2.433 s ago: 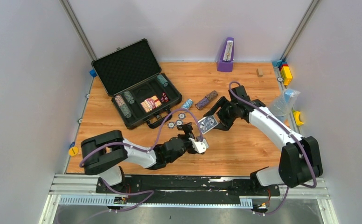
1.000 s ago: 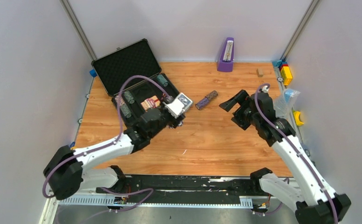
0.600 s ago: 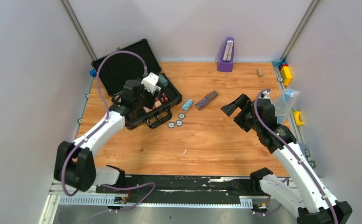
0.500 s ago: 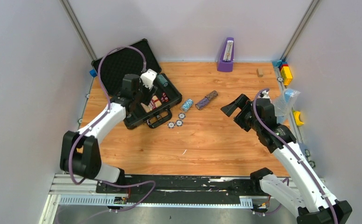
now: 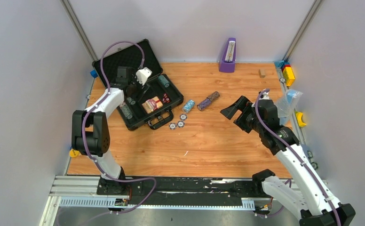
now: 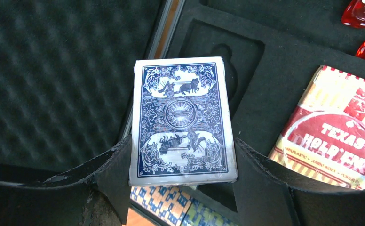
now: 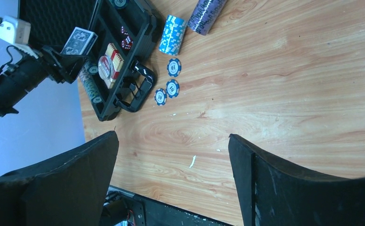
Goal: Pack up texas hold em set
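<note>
Left wrist: glossy rectangular deck (image 6: 180, 120) between jaws, dimpled foam (image 6: 53, 80) behind

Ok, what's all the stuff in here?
case: one, dark grey, open, back left
blue card deck: one, held over the case
red card deck: one, in the case
dice: at least two, red, in the case
chip rolls: five, striped; three in case, two on table
round buttons: three, blue and white, beside the case handle
metronome: one, purple, back edge
toy blocks: several, coloured, right edge
left arm: white, jaws shut on blue card deck
right arm: white, jaws open, empty
</note>
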Controlling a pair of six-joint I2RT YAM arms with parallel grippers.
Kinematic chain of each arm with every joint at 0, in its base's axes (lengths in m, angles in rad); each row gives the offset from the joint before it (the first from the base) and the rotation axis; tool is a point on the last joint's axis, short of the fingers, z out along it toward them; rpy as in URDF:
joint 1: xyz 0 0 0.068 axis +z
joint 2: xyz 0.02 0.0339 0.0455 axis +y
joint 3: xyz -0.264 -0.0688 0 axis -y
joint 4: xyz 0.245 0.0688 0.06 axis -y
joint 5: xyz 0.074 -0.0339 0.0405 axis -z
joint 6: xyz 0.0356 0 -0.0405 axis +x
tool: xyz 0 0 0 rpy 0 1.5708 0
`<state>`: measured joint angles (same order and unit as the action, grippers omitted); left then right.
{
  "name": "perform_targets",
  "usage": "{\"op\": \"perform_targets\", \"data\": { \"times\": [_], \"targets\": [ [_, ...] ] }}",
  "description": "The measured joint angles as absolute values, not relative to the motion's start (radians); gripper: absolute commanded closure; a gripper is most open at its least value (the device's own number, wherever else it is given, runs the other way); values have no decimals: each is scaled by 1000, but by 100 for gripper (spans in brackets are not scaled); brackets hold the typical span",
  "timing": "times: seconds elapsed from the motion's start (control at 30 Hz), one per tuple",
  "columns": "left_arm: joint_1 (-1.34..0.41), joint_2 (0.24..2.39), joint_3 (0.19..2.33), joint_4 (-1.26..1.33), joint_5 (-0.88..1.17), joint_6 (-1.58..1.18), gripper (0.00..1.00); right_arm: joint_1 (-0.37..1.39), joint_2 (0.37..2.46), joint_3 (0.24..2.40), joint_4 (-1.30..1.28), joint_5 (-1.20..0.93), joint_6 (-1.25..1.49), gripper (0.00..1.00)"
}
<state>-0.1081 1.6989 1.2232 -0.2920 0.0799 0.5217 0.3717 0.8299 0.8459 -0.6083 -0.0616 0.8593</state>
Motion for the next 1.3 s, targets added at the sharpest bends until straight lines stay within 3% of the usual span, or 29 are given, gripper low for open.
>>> {"op": "perform_targets", "data": {
  "times": [0.5,0.6,0.63,0.67,0.7,0.77,1.3],
  "targets": [
    [-87,1839,1377,-419,312,762,100,372,810,844,-575,-83,858,12],
    [-62,1869,1421,-466,374,782,96,372,817,844,-569,-97,858,12],
    [-54,1873,1425,-471,395,786,85,372,818,844,-568,-100,858,12],
    [-46,1878,1429,-476,413,789,64,372,818,844,-567,-105,857,12],
    [-40,1883,1434,-480,427,790,16,372,819,844,-566,-108,857,12],
    [-36,1895,1446,-491,434,788,2,372,819,844,-563,-114,857,12],
    [-46,1895,1477,-537,404,649,0,372,831,831,-555,-141,854,14]
  ]
}}
